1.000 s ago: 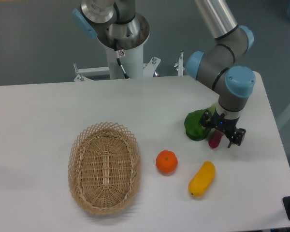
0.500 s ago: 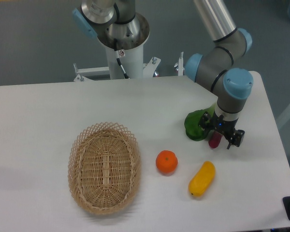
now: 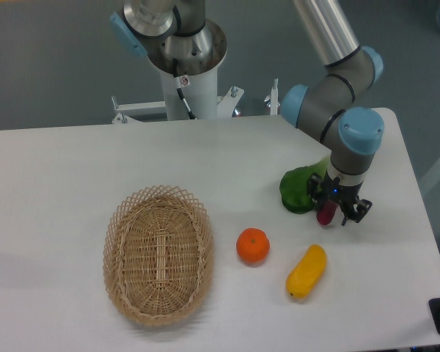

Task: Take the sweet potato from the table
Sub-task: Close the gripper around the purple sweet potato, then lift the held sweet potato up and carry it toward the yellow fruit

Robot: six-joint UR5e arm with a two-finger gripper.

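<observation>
We have the gripper (image 3: 330, 212) down at the right side of the table (image 3: 59, 169), its black fingers (image 3: 351, 213) straddling the sweet potato (image 3: 325, 213). Only a small magenta patch of it shows between them — the rest is hidden under the wrist. We can't tell from this view whether the fingers are actually clamped on it or just sitting around it, nor whether it is off the surface.

Just left of the gripper, touching or nearly touching it, is a green vegetable (image 3: 299, 190), partly covered by the arm (image 3: 345, 95). Below the gripper, apart from it, a yellow-orange oblong vegetable (image 3: 306, 271) lies tilted on the white top. Left of that sits an orange fruit (image 3: 253, 246), separate from everything else. Further left is an oval wicker basket (image 3: 158, 254) — nothing visible inside but the weave.

At the back edge we see the arm's base column (image 3: 183, 70), with a cable running down it. A small tag sits on that cable; any writing on it is too small to read. No brand marks legible anywhere.
</observation>
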